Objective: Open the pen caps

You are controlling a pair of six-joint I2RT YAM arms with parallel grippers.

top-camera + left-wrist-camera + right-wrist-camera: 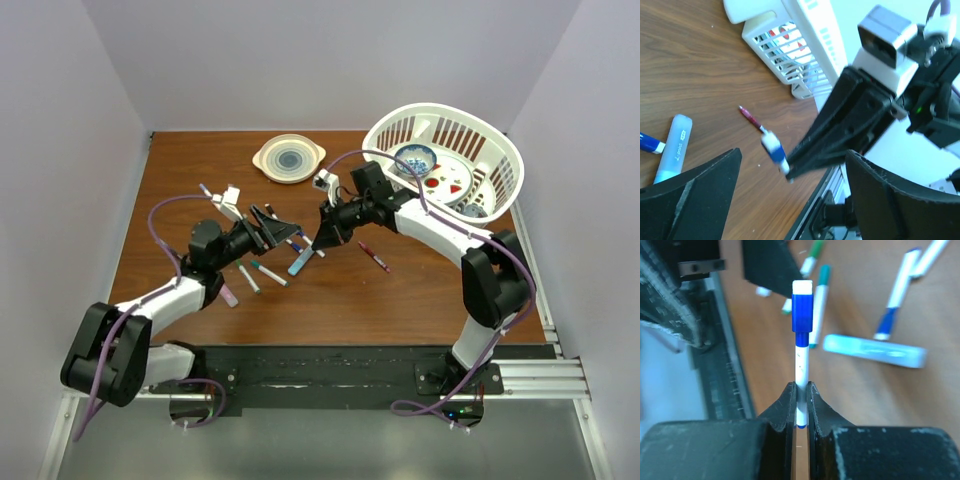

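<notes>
My right gripper (800,390) is shut on the lower end of a thin white pen (800,371). The pen's blue cap (802,312) sits on its far end and points at my left gripper. In the left wrist view the blue cap (774,149) hangs in front of my open left gripper (790,200), between its two spread fingers and touching neither. In the top view my left gripper (280,232) and right gripper (322,240) face each other over the table's middle.
Several capped pens lie on the wooden table under the grippers: a fat light blue marker (301,262), a teal-capped pen (820,300), a green-capped pen (812,257), a red pen (374,257) and a purple pen (229,293). A white basket (500,150) stands back right and a cream dish (289,158) at the back.
</notes>
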